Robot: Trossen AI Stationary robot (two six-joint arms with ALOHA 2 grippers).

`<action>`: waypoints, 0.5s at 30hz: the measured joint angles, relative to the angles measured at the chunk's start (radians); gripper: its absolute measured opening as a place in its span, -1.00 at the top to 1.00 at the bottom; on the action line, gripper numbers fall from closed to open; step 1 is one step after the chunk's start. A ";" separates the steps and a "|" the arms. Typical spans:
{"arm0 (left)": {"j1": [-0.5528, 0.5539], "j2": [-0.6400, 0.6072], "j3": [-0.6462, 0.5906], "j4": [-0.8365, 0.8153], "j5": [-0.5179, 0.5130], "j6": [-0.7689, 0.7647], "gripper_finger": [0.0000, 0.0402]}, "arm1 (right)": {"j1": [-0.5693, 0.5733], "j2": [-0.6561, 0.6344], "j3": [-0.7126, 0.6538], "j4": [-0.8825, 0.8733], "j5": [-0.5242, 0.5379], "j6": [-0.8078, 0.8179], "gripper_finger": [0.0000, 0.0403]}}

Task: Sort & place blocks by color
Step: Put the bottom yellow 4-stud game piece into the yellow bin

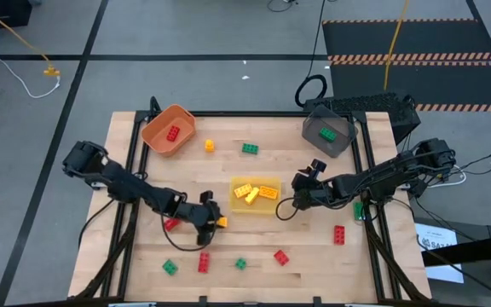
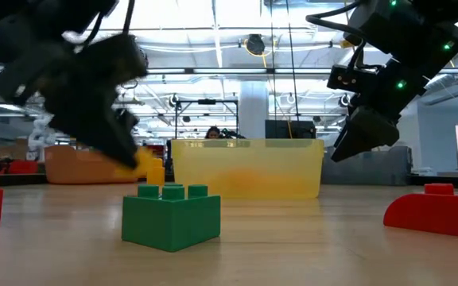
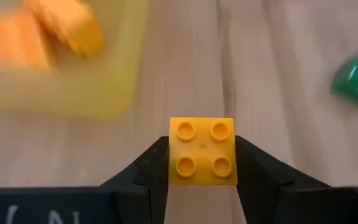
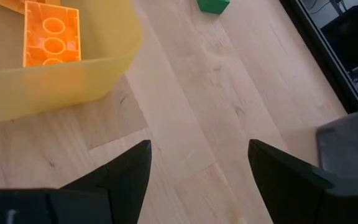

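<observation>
My left gripper (image 1: 215,220) is near the table's middle front, shut on a small yellow block (image 3: 202,151) just left of the yellow bin (image 1: 255,194). The bin holds several yellow blocks (image 1: 252,193). My right gripper (image 1: 300,193) hovers open above the wood by the bin's right side, with bare table between its fingers (image 4: 197,168). One red block (image 1: 173,133) lies in the orange bin (image 1: 158,136) and a green block (image 1: 327,134) in the dark grey bin (image 1: 341,143). My left gripper pinches the yellow block between its two fingers (image 3: 153,171), one on each of two opposite side walls (image 3: 173,163). The fingers slant down from the table's left. The block is tilted with the gripper, its studs facing back toward the wrist; whether it is clear of the table cannot be told.
Loose blocks lie on the wood: red ones (image 1: 171,224), (image 1: 204,262), (image 1: 281,257), (image 1: 339,234), green ones (image 1: 170,267), (image 1: 240,263), (image 1: 250,148), and a yellow one (image 1: 209,146). A green block (image 2: 171,214) stands close before the low camera.
</observation>
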 joint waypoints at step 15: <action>0.166 -0.072 0.280 -0.334 -0.148 0.204 0.30 | 0.000 0.001 0.000 -0.004 -0.004 0.013 -0.28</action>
